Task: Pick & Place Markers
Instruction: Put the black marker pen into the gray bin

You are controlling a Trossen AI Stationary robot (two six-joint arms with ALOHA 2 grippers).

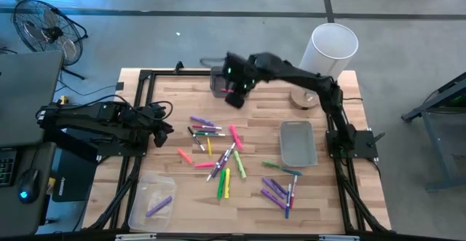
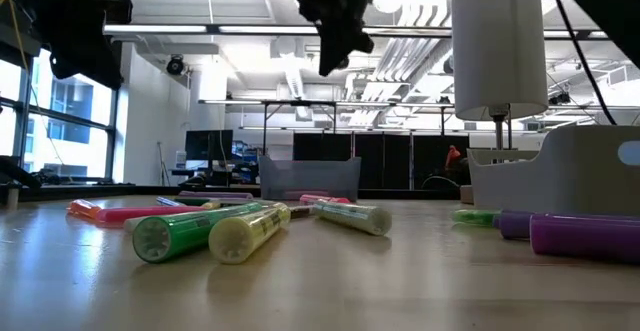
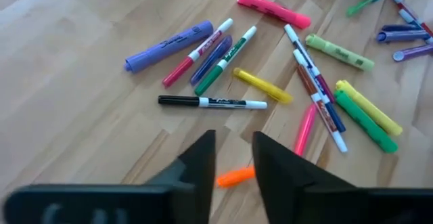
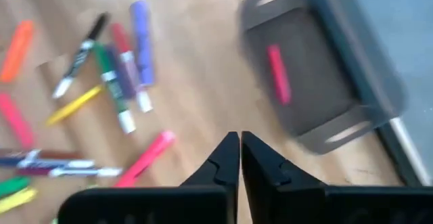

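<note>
Many markers in pink, purple, green, yellow and orange lie scattered flat on the wooden table's middle and right. One pink marker lies inside a dark grey tray at the far edge. My right gripper hangs shut and empty high above the table, just beside that tray. My left gripper stands at the table's left side, open by a narrow gap with nothing in it, above an orange marker that lies on the table.
A light grey tray sits at the right. A clear tray at the near left holds a purple marker. A lamp with a white cylindrical shade and a round wooden base stands at the far right. A black frame borders the table.
</note>
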